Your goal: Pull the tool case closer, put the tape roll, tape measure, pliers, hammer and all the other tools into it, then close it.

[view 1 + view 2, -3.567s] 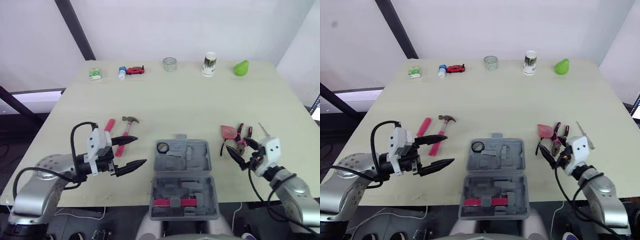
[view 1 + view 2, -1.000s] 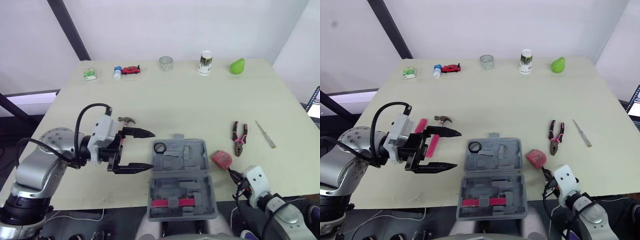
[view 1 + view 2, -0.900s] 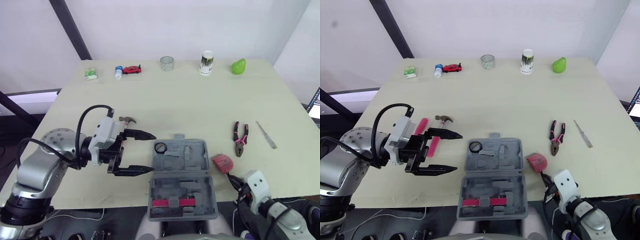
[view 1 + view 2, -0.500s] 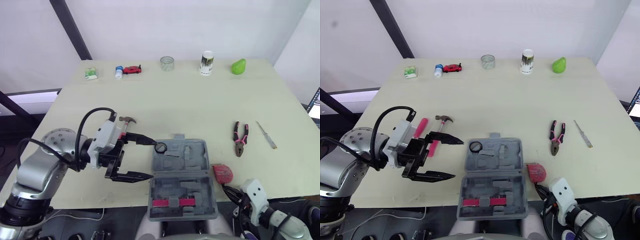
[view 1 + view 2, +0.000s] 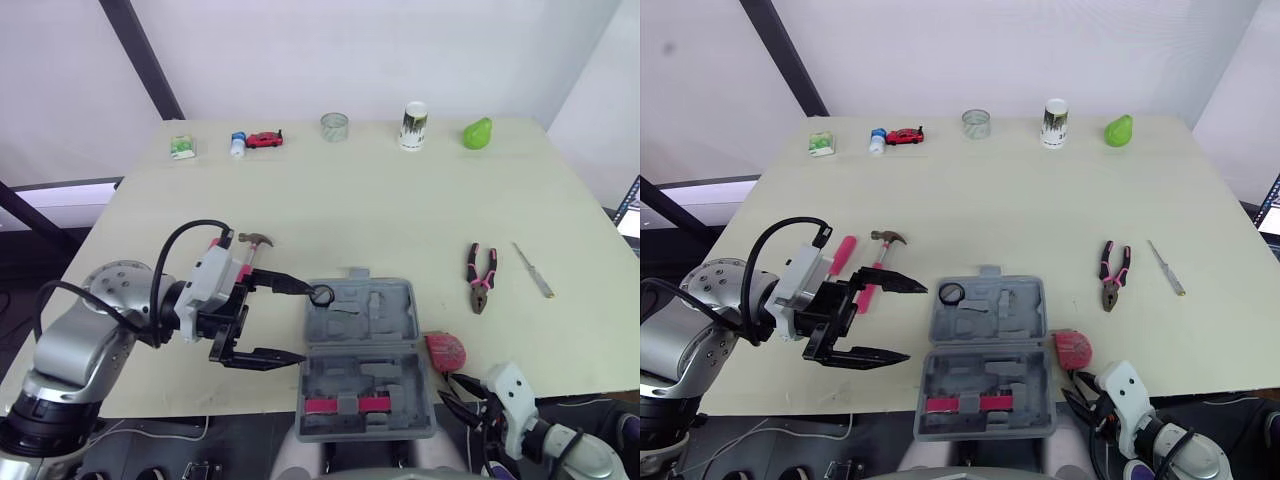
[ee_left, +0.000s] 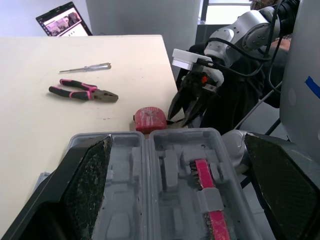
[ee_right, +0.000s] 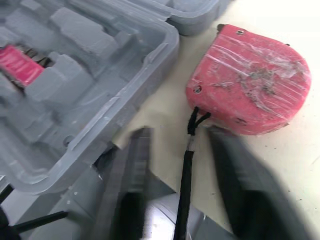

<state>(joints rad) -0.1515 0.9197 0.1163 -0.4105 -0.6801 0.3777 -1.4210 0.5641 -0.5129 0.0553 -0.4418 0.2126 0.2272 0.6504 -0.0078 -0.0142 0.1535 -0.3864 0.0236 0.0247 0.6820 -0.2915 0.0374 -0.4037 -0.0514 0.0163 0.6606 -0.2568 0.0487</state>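
red tape measure (image 7: 248, 80) sits just beside the tool case (image 5: 372, 312); your right gripper (image 7: 181, 136) gapes astride its strap (image 7: 185, 172), left gripper (image 5: 302, 323) released too. pinch the body, not the strap.

Between tool case (image 5: 365, 340) and pliers (image 5: 479, 277) the table (image 5: 445, 292) lies bare

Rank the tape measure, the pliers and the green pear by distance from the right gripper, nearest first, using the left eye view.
1. The tape measure, at the table's near edge, just ahead of the right gripper.
2. The pliers, mid-table on the right.
3. The green pear, at the far edge.
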